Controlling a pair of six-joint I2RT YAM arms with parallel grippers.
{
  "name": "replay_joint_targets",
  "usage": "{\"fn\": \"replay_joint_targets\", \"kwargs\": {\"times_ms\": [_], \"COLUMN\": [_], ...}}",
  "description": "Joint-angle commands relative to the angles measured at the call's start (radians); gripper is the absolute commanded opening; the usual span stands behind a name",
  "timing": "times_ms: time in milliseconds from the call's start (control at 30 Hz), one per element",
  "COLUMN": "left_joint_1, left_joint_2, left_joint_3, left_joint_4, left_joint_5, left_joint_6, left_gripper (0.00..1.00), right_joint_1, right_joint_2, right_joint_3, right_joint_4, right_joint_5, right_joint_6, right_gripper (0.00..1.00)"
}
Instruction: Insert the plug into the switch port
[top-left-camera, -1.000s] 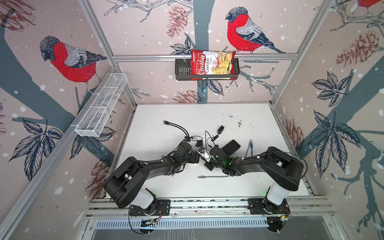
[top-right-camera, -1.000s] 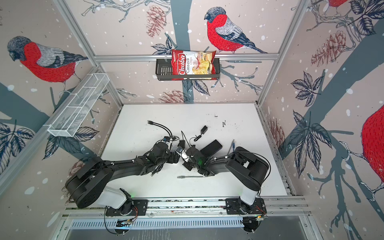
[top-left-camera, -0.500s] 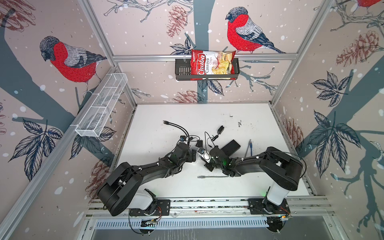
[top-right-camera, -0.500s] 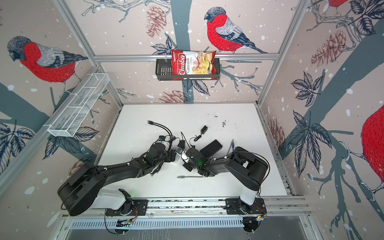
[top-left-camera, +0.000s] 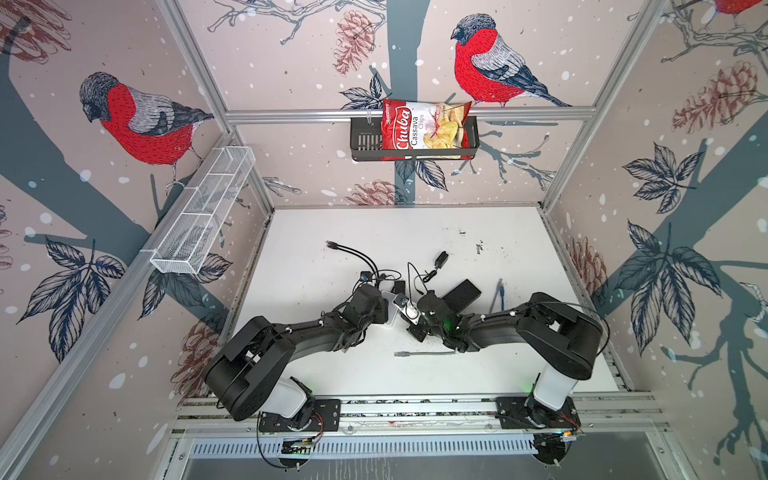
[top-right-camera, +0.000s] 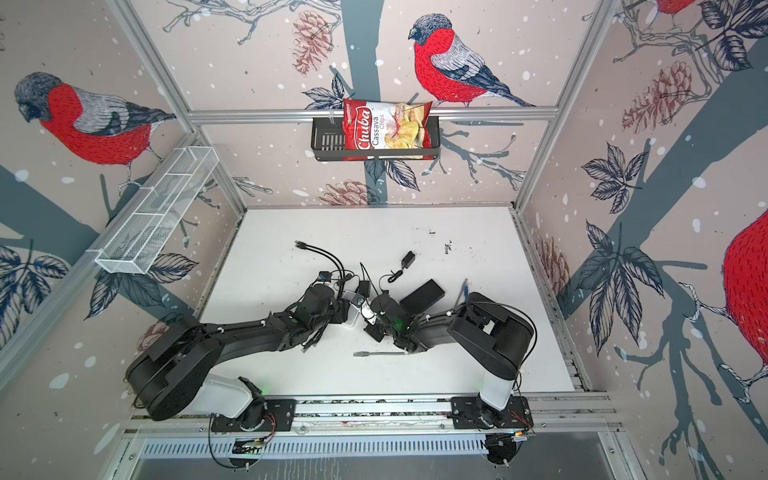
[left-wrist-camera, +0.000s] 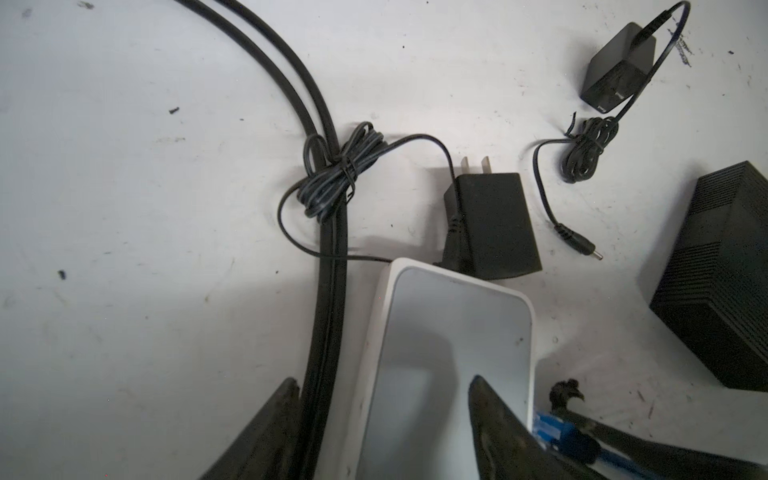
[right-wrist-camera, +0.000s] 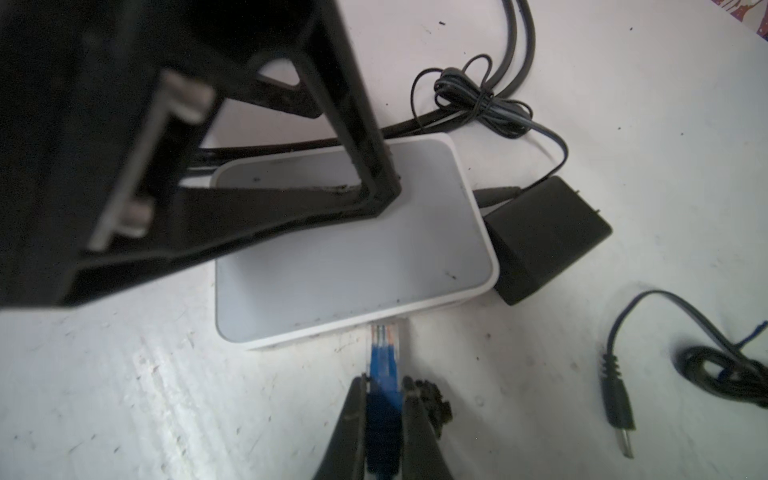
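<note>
Table: scuffed white tabletop (top-left-camera: 519, 353); clock directions are read from the top views, with 12 at the back wall.
Switch: the white network switch (right-wrist-camera: 345, 257) lies flat just off the table's centre toward 7 o'clock. In both top views it shows between the two wrists (top-left-camera: 390, 320).
Plug: the blue Ethernet plug (right-wrist-camera: 384, 347) has a clear tip and sits at the switch's 3 o'clock side. The tip meets the side wall at a port; how deep it sits cannot be told.
Right claw: the right gripper (right-wrist-camera: 384, 386) pinches the plug's blue boot, with its fingers (right-wrist-camera: 415, 403) pressed in on both sides.
Left claw: the left gripper (left-wrist-camera: 382, 380) is spread wide over the switch. One finger (right-wrist-camera: 384, 191) is down on the switch's top face, and the other finger (left-wrist-camera: 286, 411) stands beyond the twin cable on the 10 o'clock side.
Twin cable: a black twin cable (left-wrist-camera: 328, 291) runs along the switch's 10 o'clock edge and curves off toward 11 o'clock.
Adapter: a black power adapter (left-wrist-camera: 490, 224) touches the switch's 12 o'clock end, prongs pointing away. Its thin cord is tied in a bundle (left-wrist-camera: 336, 178) on the twin cable.
Second adapter: a smaller black adapter (left-wrist-camera: 619, 70) at 1 o'clock, well apart. Its barrel jack (left-wrist-camera: 577, 245) lies loose on the table.
Black box: a ribbed black box (left-wrist-camera: 723, 282) at 2 o'clock of the switch.
Grey cable: a grey cable (top-left-camera: 424, 354) lies at 5 o'clock.
Blue cable: a loose blue cable (top-left-camera: 498, 291) at 3 o'clock, beyond the black box.
Back wall: a chips bag (top-left-camera: 424, 129) in a black basket (top-left-camera: 363, 141) at 12 o'clock.
</note>
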Motion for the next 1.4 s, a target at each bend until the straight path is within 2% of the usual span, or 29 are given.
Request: {"fn": "replay_joint_targets", "kwargs": {"times_ms": [0, 300, 967, 1367], "left_joint_1": [0.003, 0.003, 0.003, 0.002], "left_joint_2": [-0.009, -0.003, 0.025, 0.052], "left_joint_3": [-0.008, -0.021, -0.041, -0.044], "left_joint_4": [0.019, 0.055, 0.118, 0.161], "left_joint_5": [0.0, 0.032, 0.12, 0.201], "left_joint_6": [-0.009, -0.006, 0.003, 0.042], "left_gripper": [0.63, 0.58, 0.54, 0.54], "right_joint_1": [0.001, 0.006, 0.021, 0.024], "right_joint_2": [0.006, 0.005, 0.026, 0.036], "right_joint_3": [0.009, 0.015, 0.028, 0.052], "right_joint_4": [0.005, 0.012, 0.014, 0.027], "right_joint_5": [0.011, 0.003, 0.013, 0.009], "right_joint_6": [-0.005, -0.012, 0.01, -0.034], "right_gripper": [0.0, 0.0, 0.0, 0.0]}}
